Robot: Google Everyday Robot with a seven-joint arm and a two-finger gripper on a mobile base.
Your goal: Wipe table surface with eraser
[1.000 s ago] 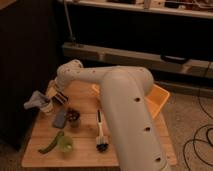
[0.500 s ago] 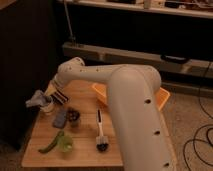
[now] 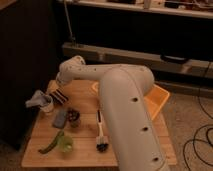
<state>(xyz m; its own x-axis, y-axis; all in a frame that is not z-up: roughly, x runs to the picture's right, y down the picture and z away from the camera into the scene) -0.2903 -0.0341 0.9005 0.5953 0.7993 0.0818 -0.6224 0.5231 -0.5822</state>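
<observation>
Far left on the light-brown wooden plank table surface (image 3: 85, 150) stands a small white cup (image 3: 46, 105) with a crumpled grey-blue cloth (image 3: 37, 98) draped over its rim. Just right of it, there's the eraser (image 3: 59, 96), the small flat block with dark and pale stripes, lying on the wood near the table's back-left corner, set at a slant. And right above it hangs the gripper (image 3: 58, 89) at the tip of the white arm, claw released and spread wide, nothing in it. From here I can't tell whether it touches the eraser.

In front of the eraser lies a plain grey-blue rectangular block (image 3: 60, 117), flat on the planks. Nearer the front edge, a long green pod-shaped vegetable (image 3: 50, 144) sits just beside a small green cup (image 3: 65, 144). Next along, a small dark round cup (image 3: 73, 116) stands close to the grey-blue block.

Moving right, a brush with a white handle and black head (image 3: 101, 134) lies head toward the front edge. Over it looms the big white robot arm (image 3: 127, 110), sweeping from the lower right up and across to the left. Behind the arm, a yellow-orange plastic tray (image 3: 159, 97) pokes out at the table's right side.
</observation>
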